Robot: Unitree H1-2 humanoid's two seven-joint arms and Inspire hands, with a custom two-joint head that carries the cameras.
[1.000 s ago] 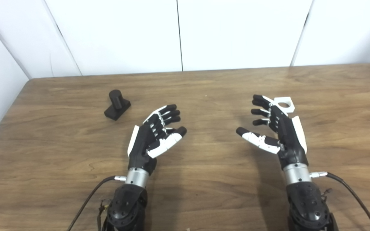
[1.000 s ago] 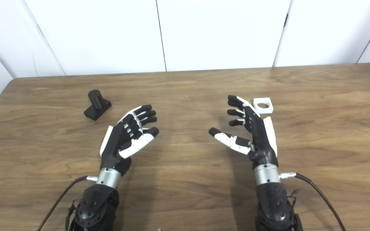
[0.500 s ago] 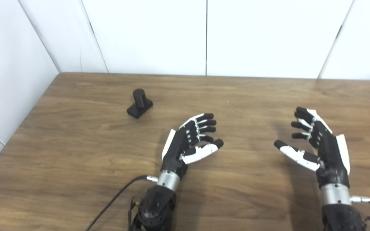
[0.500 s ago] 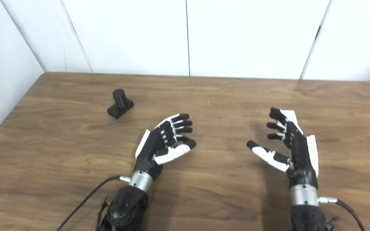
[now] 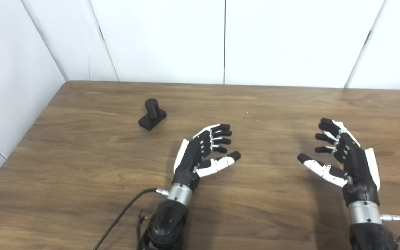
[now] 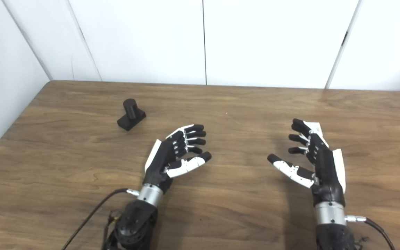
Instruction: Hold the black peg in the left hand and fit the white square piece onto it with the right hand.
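Note:
The black peg, a short cylinder on a square base, stands upright on the wooden table at the far left. My left hand hovers open and empty, palm inward, to the right of the peg and nearer to me, well apart from it. My right hand is open and empty on the right, palm facing left. The white square piece lies on the table just behind the right hand's fingertips; only a corner of it shows.
White wall panels rise behind the table's far edge and along its left side. Cables run from both wrists toward the near edge.
The camera has turned left, so the whole picture has shifted right. Both hands stay open in about the same pose. The white piece is now mostly hidden behind the right hand's fingers.

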